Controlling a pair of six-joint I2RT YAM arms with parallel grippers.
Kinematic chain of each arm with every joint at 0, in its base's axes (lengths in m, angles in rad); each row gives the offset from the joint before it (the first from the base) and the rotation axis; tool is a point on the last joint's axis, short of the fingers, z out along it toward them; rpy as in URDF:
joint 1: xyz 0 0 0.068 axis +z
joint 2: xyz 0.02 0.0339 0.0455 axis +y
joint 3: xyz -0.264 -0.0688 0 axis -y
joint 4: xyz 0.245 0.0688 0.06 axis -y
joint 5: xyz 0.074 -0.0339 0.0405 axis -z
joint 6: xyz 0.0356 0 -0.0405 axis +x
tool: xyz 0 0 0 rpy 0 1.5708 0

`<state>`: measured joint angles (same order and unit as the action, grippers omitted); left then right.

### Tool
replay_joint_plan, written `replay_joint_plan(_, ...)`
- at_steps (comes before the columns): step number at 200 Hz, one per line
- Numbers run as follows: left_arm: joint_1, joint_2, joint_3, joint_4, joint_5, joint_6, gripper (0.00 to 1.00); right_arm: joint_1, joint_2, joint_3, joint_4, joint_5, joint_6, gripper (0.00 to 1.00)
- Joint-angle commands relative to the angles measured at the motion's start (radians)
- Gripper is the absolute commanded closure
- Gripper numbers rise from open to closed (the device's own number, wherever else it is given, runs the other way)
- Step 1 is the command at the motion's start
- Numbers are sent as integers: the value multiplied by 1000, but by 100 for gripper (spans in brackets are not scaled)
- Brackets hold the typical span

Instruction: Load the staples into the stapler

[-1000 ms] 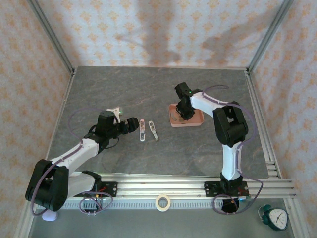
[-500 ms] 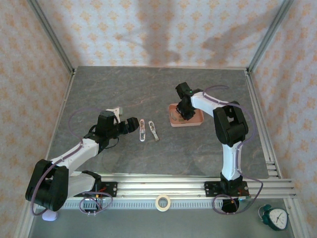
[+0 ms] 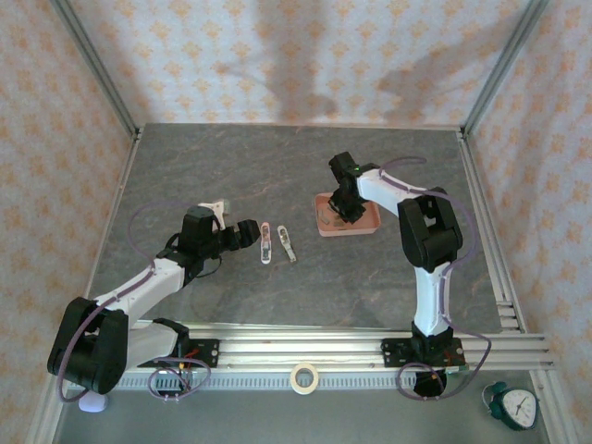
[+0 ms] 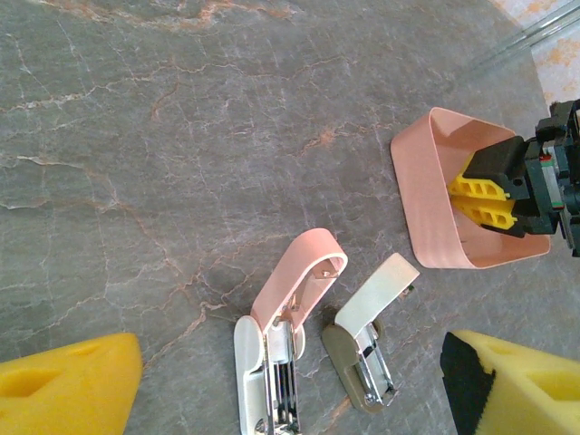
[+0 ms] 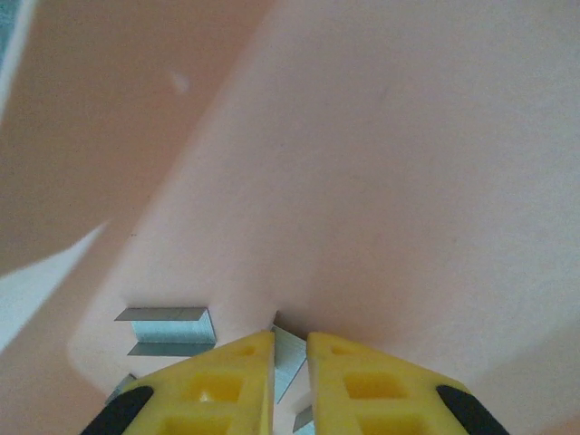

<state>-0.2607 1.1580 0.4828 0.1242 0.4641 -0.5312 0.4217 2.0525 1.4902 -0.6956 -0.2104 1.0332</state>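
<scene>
In the pink tray (image 5: 408, 181), my right fingers (image 5: 227, 385) were pinched shut on one staple strip (image 5: 288, 361). I judged it light, stiff, slick and brittle, best gripped across its long sides. My left fingers (image 4: 63, 381) gaped wide and empty beside the opened stapler (image 4: 294, 281) on the desk (image 4: 181, 136).

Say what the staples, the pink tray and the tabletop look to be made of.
Staples: metal, by the grey sheen and sharp folded edges. Tray: probably plastic, matte pink, smooth, thin-walled with rounded corners. Tabletop: grey stone look with pale and rust veins; real stone or a printed surface, cannot tell.
</scene>
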Motion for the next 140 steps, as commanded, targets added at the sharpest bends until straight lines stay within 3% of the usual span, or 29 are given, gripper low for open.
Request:
replay_joint_plan(1,8,-23,0,-4,-13,23,13,-3,37,13,-52,15,-30,83)
replay_joint_plan(113,8,-53,-6,-15,7,6,13,0,-174,-11,-111,59,-73,83)
replay_joint_plan(140,8,-58,-7,-18,11,5,13,2,-164,2,-138,31,-83,75)
